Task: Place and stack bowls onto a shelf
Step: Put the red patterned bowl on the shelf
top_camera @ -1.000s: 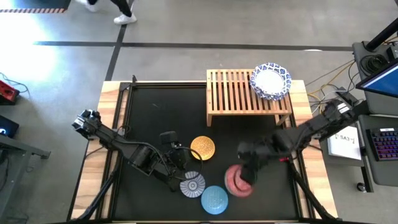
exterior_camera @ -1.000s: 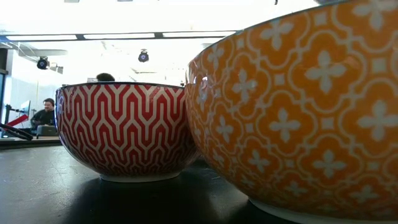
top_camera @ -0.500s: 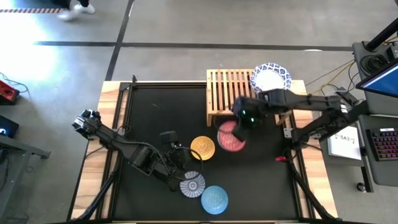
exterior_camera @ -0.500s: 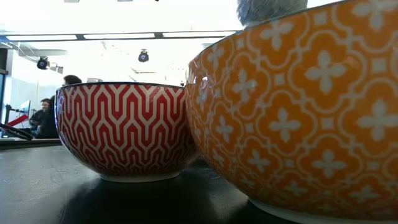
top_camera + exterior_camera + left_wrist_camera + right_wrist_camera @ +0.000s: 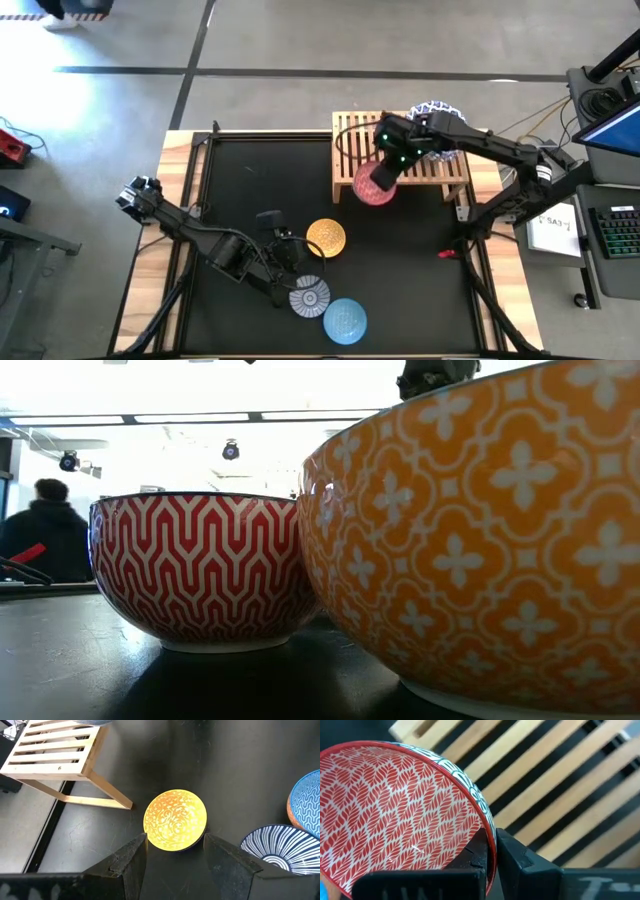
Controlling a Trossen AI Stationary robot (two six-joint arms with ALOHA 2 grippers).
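Observation:
My right gripper (image 5: 388,170) is shut on the speckled red bowl (image 5: 375,185), which hangs over the near edge of the slatted wooden shelf (image 5: 355,140). White bowls with blue-patterned rims (image 5: 445,110) sit stacked on the shelf's right end, partly hidden by the right arm. My left gripper (image 5: 175,856) is open and low over the table, its fingers on either side of the mustard yellow bowl (image 5: 175,820) without touching it. The grey-blue patterned bowl (image 5: 309,297) and the light blue bowl (image 5: 345,320) rest on the mat near the table's near edge. My right gripper pinches the red bowl's rim (image 5: 489,832), on the bowl's far right side. One finger (image 5: 476,851) is inside the bowl and the other (image 5: 516,854) is outside. The fingers slant down from the far right. The bowl is lifted clear of the table, above the shelf's slats (image 5: 555,795).
The black mat (image 5: 250,180) is bare on its far left part. Close to the low camera stand a bowl with a red zigzag outside (image 5: 205,565) and one with an orange outside (image 5: 480,540). A person (image 5: 45,530) stands in the room beyond.
My right gripper has lifted the red bowl from the near right part of the mat. It has carried the bowl toward the table's far edge, to a spot over the shelf's near edge. It has stayed shut on the rim throughout.

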